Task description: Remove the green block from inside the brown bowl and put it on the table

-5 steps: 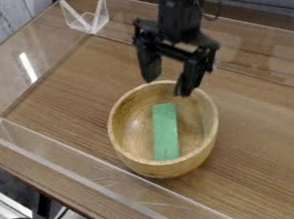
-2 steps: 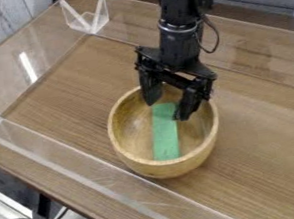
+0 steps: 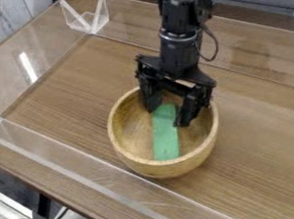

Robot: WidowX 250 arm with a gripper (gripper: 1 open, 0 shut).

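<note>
Camera view: brown bowl [image 3: 120, 145] near the table's [image 3: 267, 137] front edge
Green block [image 3: 165, 134]: inside bowl
Black gripper [image 3: 178, 96]: spread open over the block, fingers inside bowl

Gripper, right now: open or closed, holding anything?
Gripper: open, at the far side of the brown bowl, no visible grip on the green block.

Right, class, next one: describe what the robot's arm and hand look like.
The arm is dark, nearly black, and built of chunky, angular segments. A thin dark cable loops out on one side. The hand is dark too, with two jaws that look bulky and jagged. Any markings are too small to make out.
</note>
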